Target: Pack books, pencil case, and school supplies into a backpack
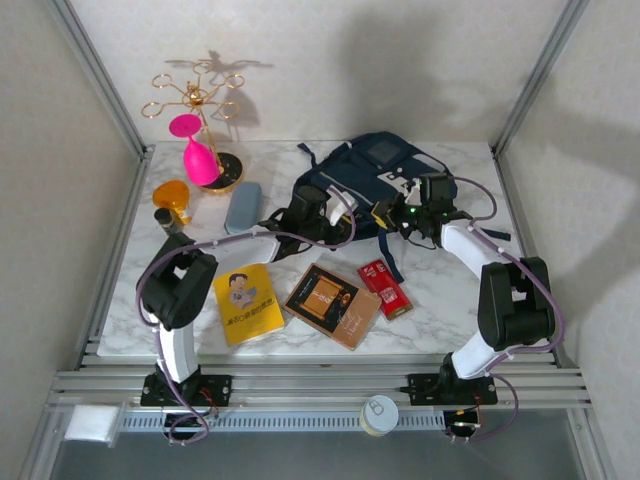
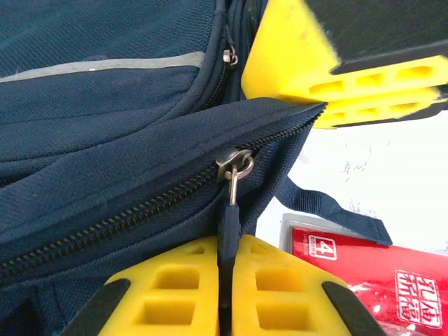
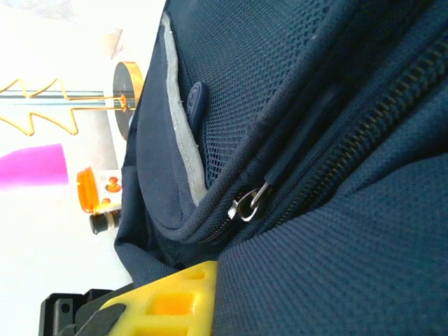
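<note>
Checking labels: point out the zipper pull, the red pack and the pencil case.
zipper pull (image 2: 229, 224), left wrist view, on its dark hanging tab.
red pack (image 1: 385, 288), top external view, middle of its face.
pencil case (image 1: 243, 206), top external view, middle of the pouch.

Centre of top view is crowded: backpack, left gripper pinched on its zipper pull, right gripper clamped on the fabric alongside. Lower centre is blocked by yellow book, brown-black book and red pack. Upper left holds gold stand, pencil case and orange object. Bare table lies right of the red pack.
</note>
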You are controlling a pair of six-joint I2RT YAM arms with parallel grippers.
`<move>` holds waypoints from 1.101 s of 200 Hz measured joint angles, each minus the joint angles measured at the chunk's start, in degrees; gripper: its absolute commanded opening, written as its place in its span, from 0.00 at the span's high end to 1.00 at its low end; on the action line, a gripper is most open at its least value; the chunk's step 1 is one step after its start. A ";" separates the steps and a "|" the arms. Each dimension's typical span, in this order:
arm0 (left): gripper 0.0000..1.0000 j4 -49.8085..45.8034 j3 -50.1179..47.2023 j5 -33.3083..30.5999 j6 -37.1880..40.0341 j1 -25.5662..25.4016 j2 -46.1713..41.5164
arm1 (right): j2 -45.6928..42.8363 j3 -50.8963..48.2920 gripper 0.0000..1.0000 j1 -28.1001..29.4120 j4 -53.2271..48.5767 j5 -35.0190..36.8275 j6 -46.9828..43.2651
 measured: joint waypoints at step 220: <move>1.00 2.21 2.38 -16.00 -35.89 -16.70 2.56 | -4.87 -6.14 0.39 -1.86 -6.47 7.69 -3.85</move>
